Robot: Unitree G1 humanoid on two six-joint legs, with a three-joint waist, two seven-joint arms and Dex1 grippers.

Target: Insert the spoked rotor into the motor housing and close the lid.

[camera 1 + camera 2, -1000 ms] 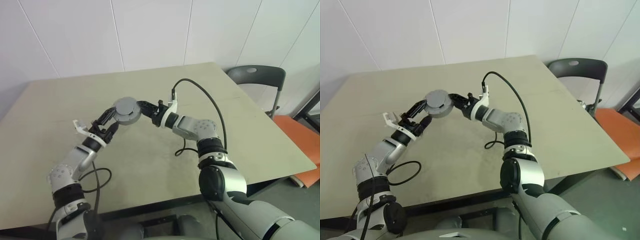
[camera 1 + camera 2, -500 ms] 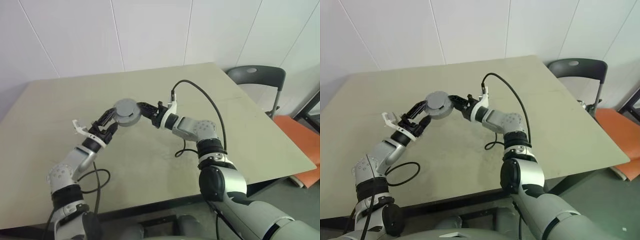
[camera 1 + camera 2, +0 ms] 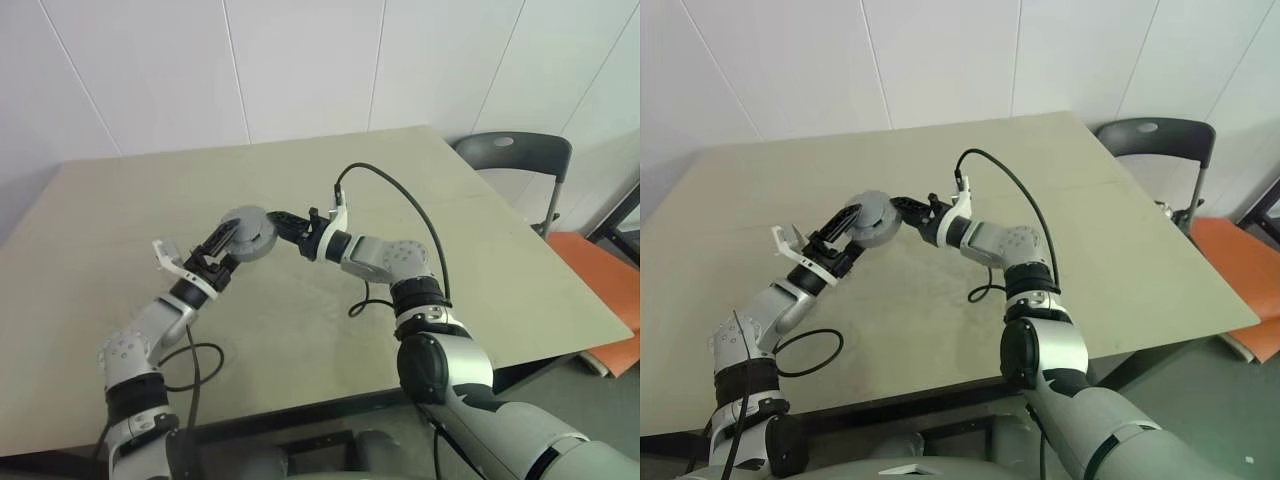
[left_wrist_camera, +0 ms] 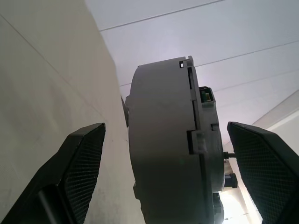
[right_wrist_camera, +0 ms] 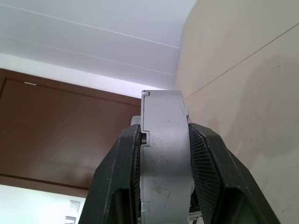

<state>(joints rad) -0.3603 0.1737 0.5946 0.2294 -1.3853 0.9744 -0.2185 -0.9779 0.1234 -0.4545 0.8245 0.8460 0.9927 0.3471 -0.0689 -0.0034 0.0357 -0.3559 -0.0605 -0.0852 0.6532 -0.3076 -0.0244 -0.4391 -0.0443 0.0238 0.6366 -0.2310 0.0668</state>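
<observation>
A thick grey round puck, the motor housing (image 3: 248, 235), hangs a little above the table. Its flat pale grey upper face looks like the lid (image 3: 872, 216) seated on it, and a seam runs around its side (image 4: 163, 154). The spoked rotor is hidden. My right gripper (image 3: 272, 226) is shut on the housing's rim, with a pad on each flat face (image 5: 166, 158). From the other side my left gripper (image 3: 224, 248) stands open, one finger on each side of the puck (image 4: 170, 140), and I see no contact.
The beige table (image 3: 480, 250) spreads wide under both arms. A black cable (image 3: 190, 365) loops near its front edge on the left. Beyond the right corner stand a grey chair (image 3: 515, 155) and an orange seat (image 3: 600, 265).
The housing and my right gripper sit slightly lower in the view. My left fingers reach further along the puck's sides than a second ago.
</observation>
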